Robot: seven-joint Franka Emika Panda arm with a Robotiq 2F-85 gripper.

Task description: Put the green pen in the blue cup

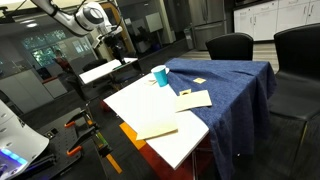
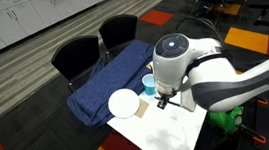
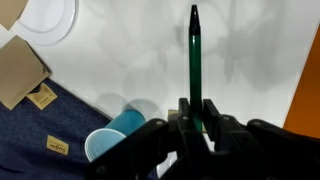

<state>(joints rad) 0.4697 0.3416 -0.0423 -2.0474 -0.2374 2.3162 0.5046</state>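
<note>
I have my gripper clenched on the green pen, whose tip points away over the white table. The blue cup stands just left of it, beside the blue cloth.

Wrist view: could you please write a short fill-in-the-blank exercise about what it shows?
1. The gripper is ____ (open or shut) on the green pen.
2. In this picture the blue cup appears to the ____ (left or right) of the pen.
3. The round plate in the top corner is ____ in colour.
Missing words: shut; left; white.
</note>
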